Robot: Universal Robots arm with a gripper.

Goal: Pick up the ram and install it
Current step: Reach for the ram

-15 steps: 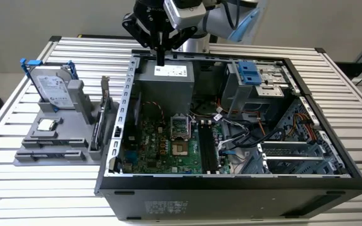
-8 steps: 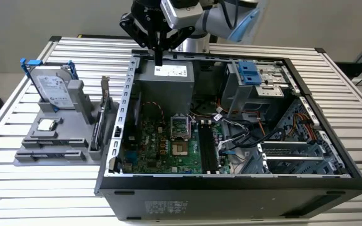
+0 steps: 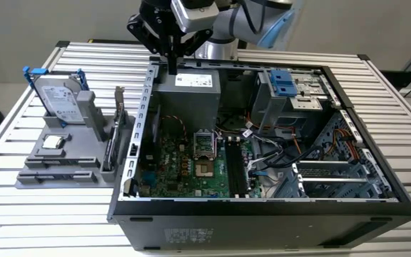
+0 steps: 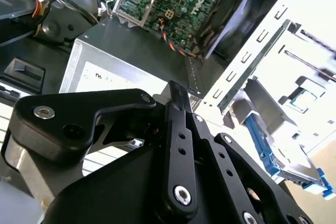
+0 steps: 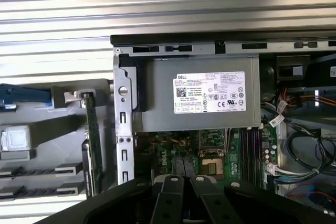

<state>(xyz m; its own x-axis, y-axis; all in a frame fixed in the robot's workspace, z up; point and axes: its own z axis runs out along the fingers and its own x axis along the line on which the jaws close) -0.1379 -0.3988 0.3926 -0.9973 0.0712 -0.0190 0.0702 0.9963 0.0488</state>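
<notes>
The ram (image 3: pixel 108 154) is being held on edge in the grey holder (image 3: pixel 52 174) on the worktop (image 3: pixel 41 214), just outside the open computer case (image 3: pixel 263 214), with its long axis running alongside the case wall. The pincer (image 3: pixel 171 68), pressed together and empty, is being held above the power supply (image 3: pixel 184 91). From there the ram is lying toward the exterior view's left, nearer that camera. One ram, one hard drive (image 3: pixel 57 99), one bracketed card (image 3: pixel 124 120) and one arm are being counted.
</notes>
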